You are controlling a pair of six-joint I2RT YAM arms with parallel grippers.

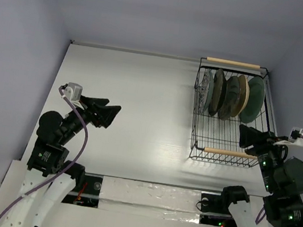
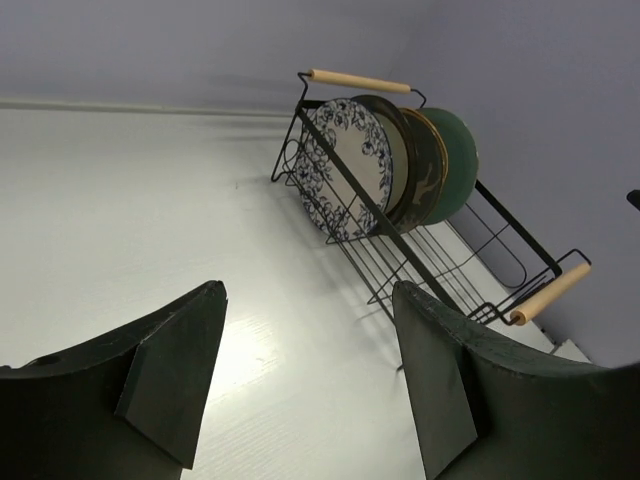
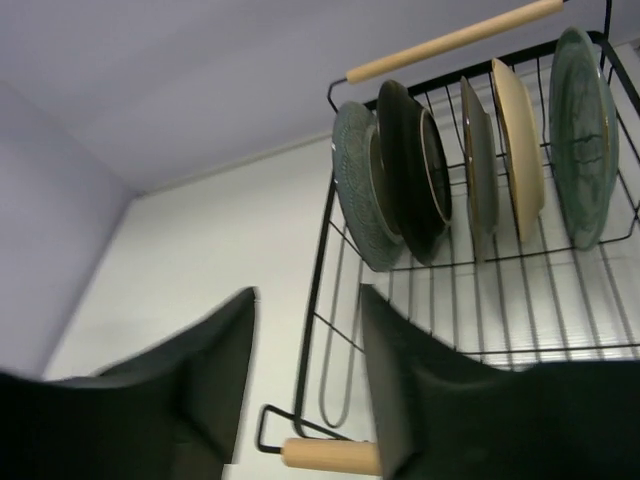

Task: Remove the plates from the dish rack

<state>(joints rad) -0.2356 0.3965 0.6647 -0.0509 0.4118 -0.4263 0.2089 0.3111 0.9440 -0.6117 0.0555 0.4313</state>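
The black wire dish rack [image 1: 222, 137] stands at the table's far right, with wooden rod handles at its near and far ends. Several plates stand upright in its far half: blue-white floral [image 1: 204, 91], dark-rimmed [image 1: 217, 92], grey [image 1: 232, 97], tan [image 1: 243, 93], teal [image 1: 253, 99]. My left gripper [image 1: 112, 107] is open and empty over the bare table, well left of the rack. My right gripper [image 1: 244, 134] is open and empty above the rack's near right end. The left wrist view shows the floral plate [image 2: 345, 165] foremost. In the right wrist view the rack's side wire [image 3: 318, 290] runs between my open fingers.
The rack's near handle [image 1: 223, 152] lies just below my right gripper and also shows in the right wrist view [image 3: 330, 455]. Lilac walls close in the table at the back and both sides. The white tabletop [image 1: 138, 88] stretches left of the rack.
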